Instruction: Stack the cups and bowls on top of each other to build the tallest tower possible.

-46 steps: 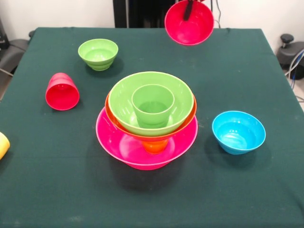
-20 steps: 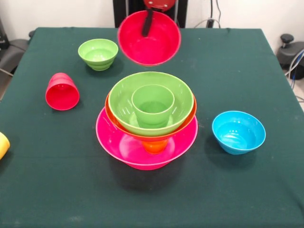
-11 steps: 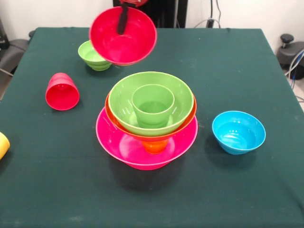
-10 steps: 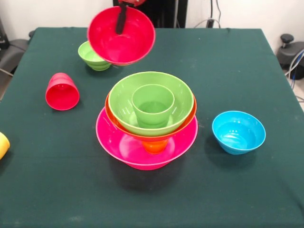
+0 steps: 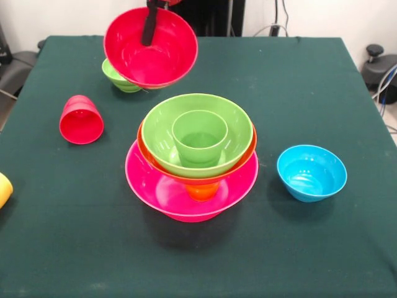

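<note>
My gripper (image 5: 151, 25) is shut on the rim of the small red bowl (image 5: 150, 53) and holds it tilted in the air, above and left of the tower. The tower (image 5: 192, 155) stands mid-table: a pink bowl (image 5: 155, 192) at the base, an orange cup (image 5: 202, 191) in it, an orange bowl (image 5: 144, 143), a large green bowl (image 5: 160, 130) and a green cup (image 5: 200, 138) on top. A small green bowl (image 5: 118, 77) is partly hidden behind the red bowl. A red cup (image 5: 81, 120) lies on its side at the left. A yellow cup (image 5: 4, 189) shows at the left edge. A small blue bowl (image 5: 311, 172) stands at the right.
The dark green table (image 5: 298, 81) carries all of these. The robot's black pedestal (image 5: 211, 15) stands at the far side. Dark equipment (image 5: 381, 68) and cables sit beyond the table's right edge.
My gripper has carried the red bowl from the far right to the left, passing behind the tower, and slightly lower and nearer. It now covers part of the small green bowl.
</note>
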You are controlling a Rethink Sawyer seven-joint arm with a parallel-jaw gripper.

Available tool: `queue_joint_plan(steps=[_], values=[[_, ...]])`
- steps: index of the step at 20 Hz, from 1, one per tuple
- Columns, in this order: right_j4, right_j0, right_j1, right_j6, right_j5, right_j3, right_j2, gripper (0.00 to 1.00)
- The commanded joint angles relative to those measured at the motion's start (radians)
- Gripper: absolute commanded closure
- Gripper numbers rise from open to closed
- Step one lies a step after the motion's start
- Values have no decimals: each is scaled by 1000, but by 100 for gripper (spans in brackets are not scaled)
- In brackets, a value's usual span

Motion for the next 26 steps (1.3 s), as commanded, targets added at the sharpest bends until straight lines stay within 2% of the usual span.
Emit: queue_joint_plan(steps=[1,13,19,26], values=[[-121,-34,74,-240,162,-88,192,100],[-176,-79,93,-222,132,-134,265,100],[-189,-75,104,-186,158,-168,269,100],[-179,-44,116,-98,181,-196,245,100]])
